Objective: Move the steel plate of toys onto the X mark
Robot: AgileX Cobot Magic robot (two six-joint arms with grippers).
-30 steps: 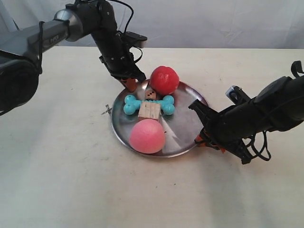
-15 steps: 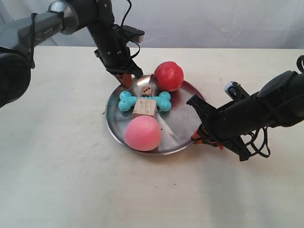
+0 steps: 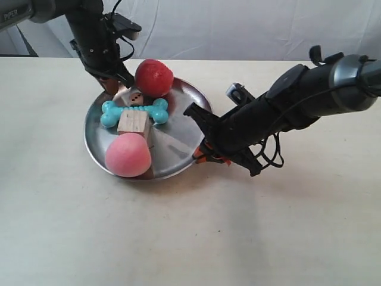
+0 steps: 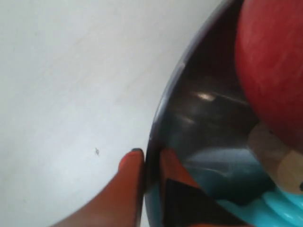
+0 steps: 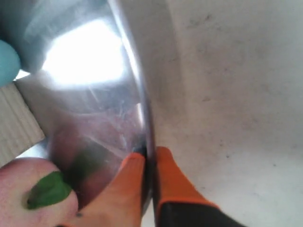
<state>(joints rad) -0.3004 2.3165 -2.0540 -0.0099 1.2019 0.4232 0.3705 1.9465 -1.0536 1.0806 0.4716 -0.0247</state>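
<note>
So, both my jaws are clamped on the rim of the round shiny steel plate [image 3: 191, 95] — left gripper [image 4: 149, 161] by the red ball [image 3: 154, 77], right gripper [image 5: 149, 156] by the pink ball [image 3: 127, 155]. The plate's near the bench's far edge, left-arm side. X mark isn't visible — maybe underneath; I'd guess setting down and letting go are left.

The steel plate [image 3: 177, 138] with toys [image 3: 127, 156]

Lab-like: bare table [image 3: 178, 238], white backdrop [image 3: 250, 30].
</note>
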